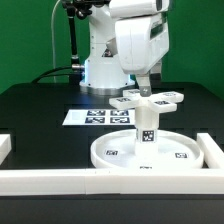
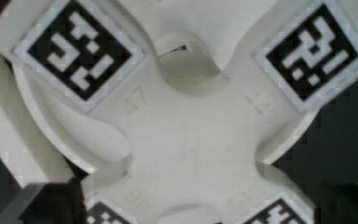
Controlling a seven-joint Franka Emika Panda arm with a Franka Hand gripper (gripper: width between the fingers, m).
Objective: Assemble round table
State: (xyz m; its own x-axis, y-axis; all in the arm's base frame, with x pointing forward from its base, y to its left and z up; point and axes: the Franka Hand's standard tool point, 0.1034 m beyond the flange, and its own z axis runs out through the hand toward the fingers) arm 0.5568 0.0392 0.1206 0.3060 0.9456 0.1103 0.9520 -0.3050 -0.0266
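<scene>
The large round disc [image 1: 112,152] lies flat near the table's front. The short cylinder leg [image 1: 146,128] stands upright on it. The cross-shaped base [image 1: 150,99] sits on top of the leg, its arms level and tagged. My gripper [image 1: 143,88] hangs straight above the cross's centre, its fingers reaching down to it. In the wrist view the cross-shaped base [image 2: 194,140] fills the picture, with a tag on each arm. That view does not show my fingertips clearly. I see nothing pinched between the fingers, and the jaws stand wide.
The marker board [image 1: 88,117] lies flat behind the disc, toward the exterior view's left. White border rails run along the front [image 1: 110,180], the right [image 1: 212,150] and the left [image 1: 4,148]. The arm's white pedestal [image 1: 100,65] stands at the back.
</scene>
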